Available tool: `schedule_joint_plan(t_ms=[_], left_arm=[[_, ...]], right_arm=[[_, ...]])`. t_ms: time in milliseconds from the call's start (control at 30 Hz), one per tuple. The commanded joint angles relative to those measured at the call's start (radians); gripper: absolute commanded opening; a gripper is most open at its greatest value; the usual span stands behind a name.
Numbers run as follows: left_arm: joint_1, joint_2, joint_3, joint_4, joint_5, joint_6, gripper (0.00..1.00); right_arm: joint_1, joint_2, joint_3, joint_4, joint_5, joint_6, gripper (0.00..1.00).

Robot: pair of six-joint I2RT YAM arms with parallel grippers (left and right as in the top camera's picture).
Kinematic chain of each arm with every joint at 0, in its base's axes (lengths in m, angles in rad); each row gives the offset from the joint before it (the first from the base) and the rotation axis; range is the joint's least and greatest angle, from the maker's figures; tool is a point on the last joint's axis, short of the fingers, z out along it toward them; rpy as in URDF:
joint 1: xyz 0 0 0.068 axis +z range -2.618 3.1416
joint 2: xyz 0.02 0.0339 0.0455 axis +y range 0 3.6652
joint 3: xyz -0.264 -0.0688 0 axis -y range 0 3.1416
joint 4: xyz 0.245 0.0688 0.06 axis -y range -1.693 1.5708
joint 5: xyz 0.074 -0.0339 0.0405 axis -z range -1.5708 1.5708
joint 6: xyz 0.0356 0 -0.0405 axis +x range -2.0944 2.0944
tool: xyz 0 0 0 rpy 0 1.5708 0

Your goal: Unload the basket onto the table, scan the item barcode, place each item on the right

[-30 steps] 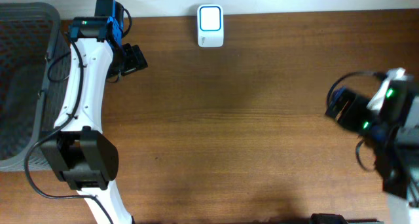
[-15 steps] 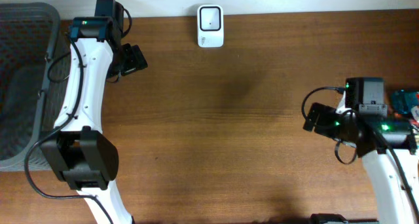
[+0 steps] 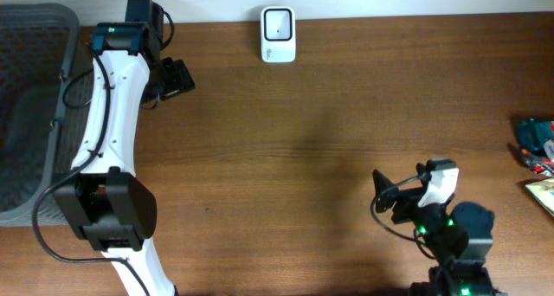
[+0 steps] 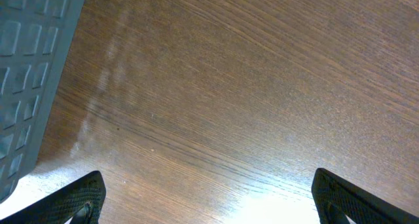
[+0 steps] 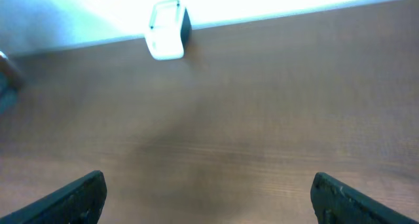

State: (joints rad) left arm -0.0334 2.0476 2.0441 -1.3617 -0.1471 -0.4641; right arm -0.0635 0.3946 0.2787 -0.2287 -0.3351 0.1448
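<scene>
Right gripper [image 3: 383, 197]: withdrawn to the near table edge, jaws wide, empty. Left gripper [image 3: 182, 78]: unmoved beside basket [image 3: 35, 19], wide, empty. Teal packet [image 3: 537, 142]: now uncovered.

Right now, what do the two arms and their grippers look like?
The left arm has white shells, black joint housings and a thin black cable along it; its wrist shows a blue section. The left gripper is black. The right arm is black with a white wrist piece, green lights and looping black cables; the right gripper is black too.
</scene>
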Motion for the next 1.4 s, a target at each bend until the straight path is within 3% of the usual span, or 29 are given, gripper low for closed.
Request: schedule_joint_plan(t_ms=[0,200,400,633,833,1367], left_arm=[[-0.001,-0.002,0.002,0.001,-0.008,0.009,0.99],[-0.001,-0.002,0.002,0.001,-0.008,0.009,0.99],[-0.001,-0.002,0.002,0.001,-0.007,0.010,0.99],[-0.001,-0.002,0.002,0.001,-0.007,0.009,0.99],[-0.001,-0.002,0.002,0.001,-0.008,0.010,0.99],[-0.001,-0.002,0.002,0.001,-0.007,0.009,0.99]], right_arm=[[0.006,-0.135,-0.087,0.067,-0.028,-0.010,0.99],[0.006,-0.392,-0.158,0.076,0.052,-0.010,0.99],[0.006,-0.391,-0.164,0.102,0.166,-0.011,0.99],[0.006,-0.391,-0.273,0.284,0.200,-0.018,0.99],[0.004,-0.391,-0.273,0.157,0.218,-0.034,0.99],[0.004,-0.391,-0.273,0.153,0.264,-0.061,0.98]])
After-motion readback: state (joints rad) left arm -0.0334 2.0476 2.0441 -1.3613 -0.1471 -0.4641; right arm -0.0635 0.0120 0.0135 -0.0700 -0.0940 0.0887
